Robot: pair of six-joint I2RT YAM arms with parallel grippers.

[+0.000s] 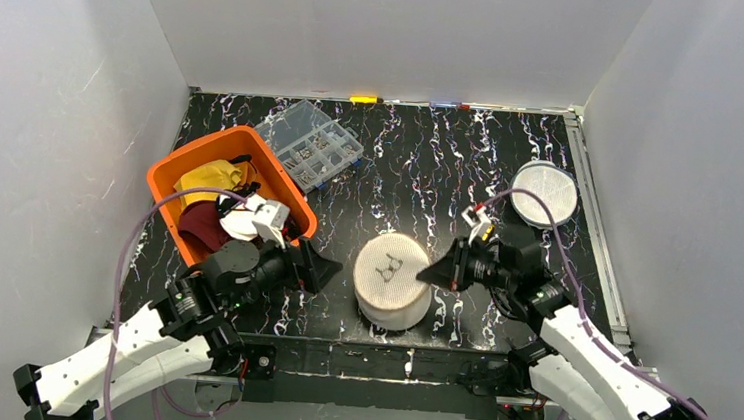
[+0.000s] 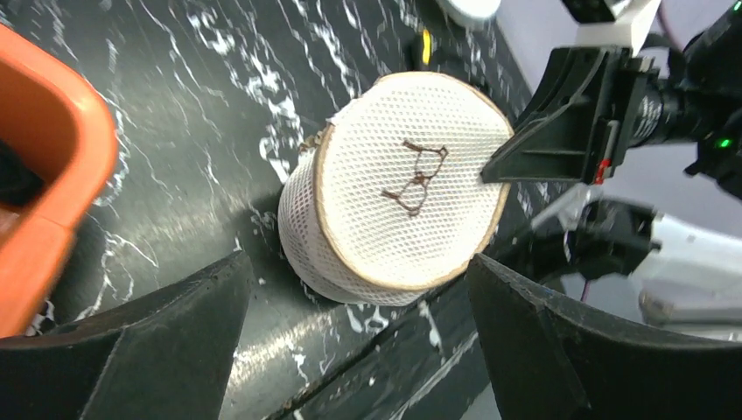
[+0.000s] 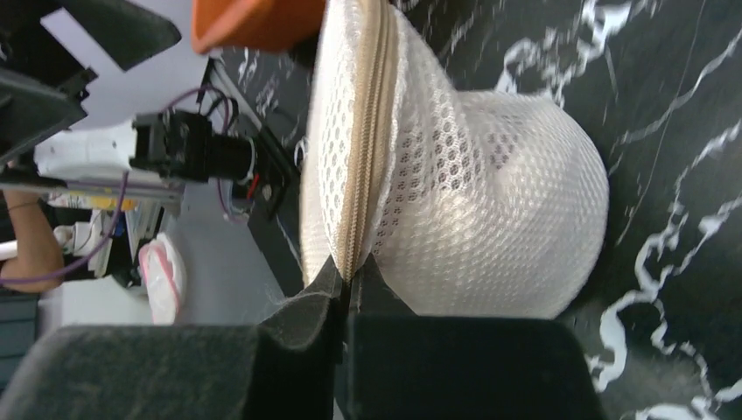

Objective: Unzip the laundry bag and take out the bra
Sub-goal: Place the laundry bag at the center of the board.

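**A:** What sits nearest the arms?

**B:** A laundry bag (image 1: pixel 393 277), a round white mesh drum, stands upright on the black marbled table (image 1: pixel 422 164) close to its near edge and between the two arms. A small brown bra outline (image 2: pixel 418 178) is stitched on its flat top. The mesh hides whatever is inside.

**A:** What is the right gripper doing?

**B:** The right gripper (image 3: pixel 347 284) reaches in from the right, and its black fingertips are pressed fully together. They meet right at the tan zipper (image 3: pixel 363 140) that runs around the bag's upper rim. I cannot tell whether a pull tab is caught between them. The stretch of zipper in view is closed.

**A:** And the left one?

**B:** The left gripper (image 1: pixel 328 270) hangs just left of the bag, not touching it. Its fingers are spread wide with nothing between them.

**A:** What lies farther back?

**B:** Behind the left gripper is an orange bin (image 1: pixel 285 181), set at an angle. It holds a yellow cloth (image 1: pixel 208 177) and a maroon cloth (image 1: pixel 204 225). Beyond the bin's far corner is a clear compartment box (image 1: pixel 310 143) of small parts. On the right, well apart from the bag, a flat round mesh disc (image 1: pixel 544 191) lies on the table. A yellow marker (image 1: pixel 365 99) lies along the far edge.
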